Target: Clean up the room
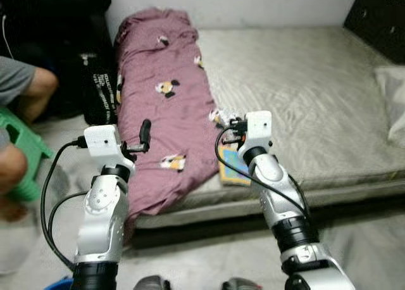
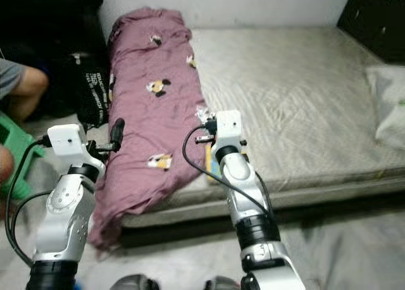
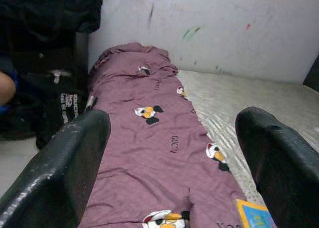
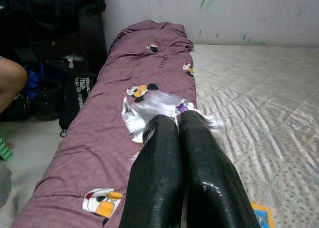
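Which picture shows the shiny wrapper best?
The right wrist view: the wrapper lies crinkled and silvery at the tips of the right gripper, whose fingers are shut on it, over the blanket. In the eye views it is a small bright scrap past that gripper. The left wrist view looks along the blanket.

Mauve blanket (image 1: pixel 161 87) printed with small cartoon figures in black, white, orange. Mattress (image 1: pixel 304 87) pale grey-beige, quilted wavy lines. Wrapper (image 4: pixel 149 108) silvery, shiny, with a purple bit. Book (image 1: pixel 233 170) yellow border, blue cover. Black bag (image 1: pixel 98 90) with white lettering. Green stool (image 1: pixel 22 151). Wall (image 3: pixel 209 29) white with green and red smudges. Arms silver; both tools' fingers (image 4: pixel 179 173) black. White pillow (image 2: pixel 389 106).
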`<state>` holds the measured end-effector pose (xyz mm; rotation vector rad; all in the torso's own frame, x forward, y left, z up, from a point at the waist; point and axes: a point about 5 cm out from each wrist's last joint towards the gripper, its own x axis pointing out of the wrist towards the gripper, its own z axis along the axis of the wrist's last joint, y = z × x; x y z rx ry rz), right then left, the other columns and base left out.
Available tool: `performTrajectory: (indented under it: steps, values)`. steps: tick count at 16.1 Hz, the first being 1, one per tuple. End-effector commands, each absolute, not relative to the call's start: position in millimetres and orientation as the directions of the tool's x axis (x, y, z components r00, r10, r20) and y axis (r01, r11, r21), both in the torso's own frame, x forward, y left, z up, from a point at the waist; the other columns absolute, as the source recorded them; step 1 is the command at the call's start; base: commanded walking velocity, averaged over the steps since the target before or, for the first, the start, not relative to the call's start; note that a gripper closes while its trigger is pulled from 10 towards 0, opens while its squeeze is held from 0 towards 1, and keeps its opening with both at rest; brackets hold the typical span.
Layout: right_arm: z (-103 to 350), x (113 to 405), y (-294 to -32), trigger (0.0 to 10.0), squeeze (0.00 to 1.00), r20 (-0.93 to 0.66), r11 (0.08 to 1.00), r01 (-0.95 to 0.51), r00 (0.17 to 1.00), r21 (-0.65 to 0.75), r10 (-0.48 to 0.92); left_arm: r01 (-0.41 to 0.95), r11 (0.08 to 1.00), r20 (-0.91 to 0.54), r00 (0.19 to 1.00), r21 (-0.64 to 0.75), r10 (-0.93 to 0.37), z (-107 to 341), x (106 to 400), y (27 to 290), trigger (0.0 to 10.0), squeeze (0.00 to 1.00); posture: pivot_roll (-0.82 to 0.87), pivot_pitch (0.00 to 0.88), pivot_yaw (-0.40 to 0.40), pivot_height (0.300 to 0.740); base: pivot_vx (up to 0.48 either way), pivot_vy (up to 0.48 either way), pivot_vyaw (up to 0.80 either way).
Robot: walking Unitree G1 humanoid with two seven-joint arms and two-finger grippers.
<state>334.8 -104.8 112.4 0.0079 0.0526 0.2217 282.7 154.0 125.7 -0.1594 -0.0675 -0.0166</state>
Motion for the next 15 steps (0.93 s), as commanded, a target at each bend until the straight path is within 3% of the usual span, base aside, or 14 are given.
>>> performTrajectory:
  steps: [1,4,15]
  values:
    - [114.5,335.4,-110.4,10.0,0.00,-0.040,0.978,-0.208,0.977,0.011,0.209,0.037,0.988,0.073,0.997,-0.147,-0.027,126.9,284.2,147.8,10.0,0.00,-0.03,0.000,-0.012,0.740,0.000,0.000,0.00]
    - [115.2,336.1,-108.7,10.0,0.00,-0.040,0.976,-0.216,0.976,0.003,0.216,0.033,0.989,0.074,0.997,-0.147,-0.022,127.7,285.1,146.8,10.0,0.00,-0.04,0.000,-0.016,0.740,0.000,0.000,0.37]
    - [114.1,334.3,-106.6,10.0,0.00,-0.038,0.972,-0.237,0.971,0.000,0.236,0.033,0.989,0.065,0.998,-0.146,-0.023,125.4,283.8,145.5,10.0,0.00,-0.04,0.000,-0.011,0.740,0.000,0.000,0.80]
